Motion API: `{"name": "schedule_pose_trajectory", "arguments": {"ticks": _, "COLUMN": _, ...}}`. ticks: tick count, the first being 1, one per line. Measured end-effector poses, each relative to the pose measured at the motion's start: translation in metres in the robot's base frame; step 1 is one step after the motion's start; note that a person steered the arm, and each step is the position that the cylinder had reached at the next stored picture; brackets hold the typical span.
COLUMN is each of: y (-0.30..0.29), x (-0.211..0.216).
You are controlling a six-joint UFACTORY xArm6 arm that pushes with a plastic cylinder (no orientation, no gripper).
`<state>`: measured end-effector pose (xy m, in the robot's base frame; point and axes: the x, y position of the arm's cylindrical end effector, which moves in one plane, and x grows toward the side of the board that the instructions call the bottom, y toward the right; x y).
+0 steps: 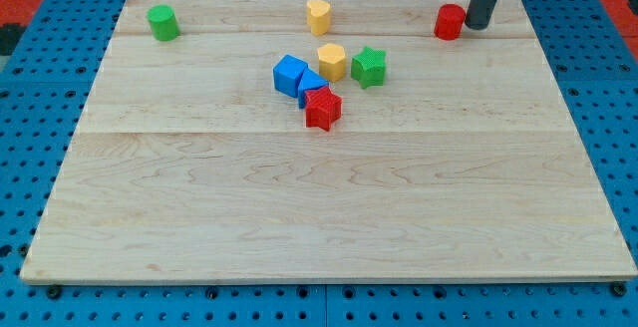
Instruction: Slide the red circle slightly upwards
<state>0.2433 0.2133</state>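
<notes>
Wooden worktop (329,207) carrying 8 blocks: the red circle (450,22) stands near the view's top right corner, with my tip (477,27) just beside it, apparently touching, on the view's right; the rod has no fingers, so none are spread or pressed together. Along the view's top also stand a green cylinder (162,22) at left and a yellow block (318,15) near centre. A central cluster holds 2 blue blocks (290,74) (311,87), a red star (323,110), a yellow block (332,61) and a green star (368,67).
</notes>
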Motion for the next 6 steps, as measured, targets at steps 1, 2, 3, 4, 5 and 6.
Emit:
{"name": "schedule_pose_trajectory", "arguments": {"ticks": 1, "y": 0.000, "x": 0.028}}
{"name": "schedule_pose_trajectory", "arguments": {"ticks": 2, "y": -0.006, "x": 0.043}}
{"name": "schedule_pose_trajectory", "arguments": {"ticks": 3, "y": -0.029, "x": 0.024}}
{"name": "schedule_pose_trajectory", "arguments": {"ticks": 4, "y": -0.031, "x": 0.014}}
{"name": "schedule_pose_trajectory", "arguments": {"ticks": 5, "y": -0.031, "x": 0.034}}
{"name": "schedule_pose_trajectory", "arguments": {"ticks": 6, "y": -0.031, "x": 0.046}}
